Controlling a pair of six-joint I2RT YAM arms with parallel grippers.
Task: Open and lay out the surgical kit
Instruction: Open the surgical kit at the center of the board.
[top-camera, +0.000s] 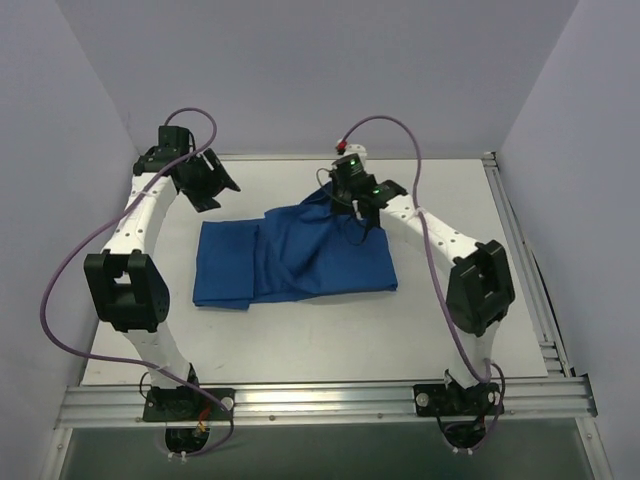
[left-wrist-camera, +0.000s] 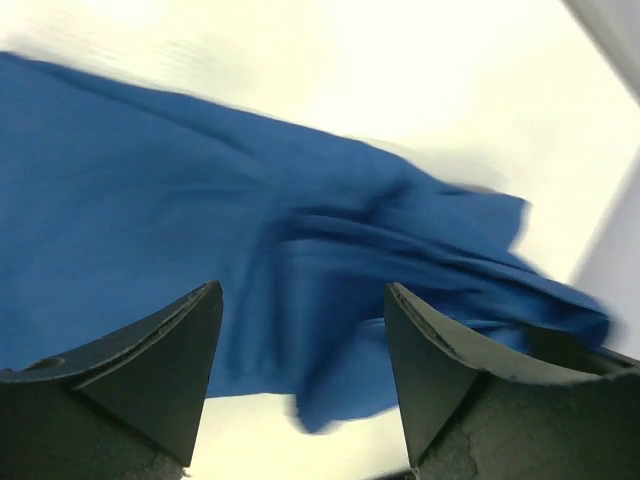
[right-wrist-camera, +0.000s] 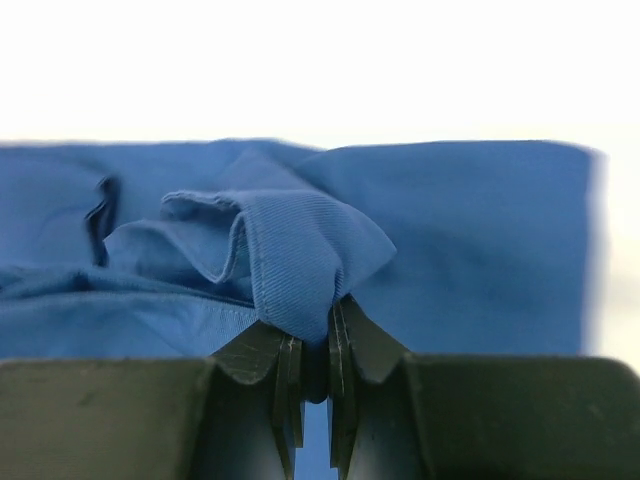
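Note:
The surgical kit shows only as a royal-blue cloth wrap (top-camera: 295, 260), partly unfolded on the white table, with one corner pulled up toward the back right. My right gripper (top-camera: 348, 200) is shut on that raised corner; in the right wrist view a hemmed fold of the blue wrap (right-wrist-camera: 300, 260) is pinched between the jaws of the right gripper (right-wrist-camera: 315, 345). My left gripper (top-camera: 212, 186) hangs open above the table just behind the wrap's back left corner. In the left wrist view the left gripper (left-wrist-camera: 300, 340) holds nothing, with the blue wrap (left-wrist-camera: 200, 220) lying beyond it. Tray and instruments are hidden.
The white table (top-camera: 300, 345) ends in a metal rail (top-camera: 320, 400) at the near edge where both arm bases are bolted. Pale walls enclose the left, back and right sides. A rail track (top-camera: 520, 260) runs along the table's right edge.

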